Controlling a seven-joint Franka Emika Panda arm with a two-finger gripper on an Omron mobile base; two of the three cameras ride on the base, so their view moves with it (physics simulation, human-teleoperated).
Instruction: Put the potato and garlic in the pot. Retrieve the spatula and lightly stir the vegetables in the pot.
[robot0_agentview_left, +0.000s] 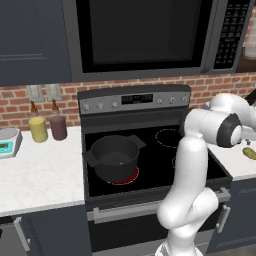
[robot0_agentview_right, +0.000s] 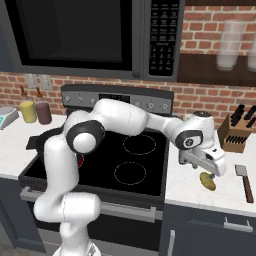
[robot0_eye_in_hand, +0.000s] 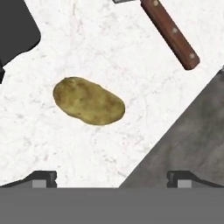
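Yellowish-tan and lumpy, the small oval potato (robot0_eye_in_hand: 89, 100) lies on its side on the white marbled counter (robot0_eye_in_hand: 87, 43) to the right of the black stove (robot0_agentview_right: 135, 155), well apart from the round dark grey pot (robot0_agentview_left: 114, 158) that sits on the front left burner. The arm's two-finger gripper (robot0_agentview_right: 212, 167) hangs just above the potato with its jaws spread wide and nothing between them; in the hand view the two dark tips stand far apart at the bottom edge, and the potato lies ahead of them, a little off to one side. Just beyond the potato on the same counter lies the spatula with a pale grey blade and a reddish-brown riveted handle (robot0_eye_in_hand: 171, 34), near a wooden knife block (robot0_agentview_right: 239, 131). I cannot make out the garlic. The potato looks firm, fairly light and not fragile, but its rounded skin could roll or squirt out of a pinch taken near one end. My judgement is that the safest hold is across its short width at the thickest middle, fingers coming straight down on either side, with the hand first shifted to centre over it.
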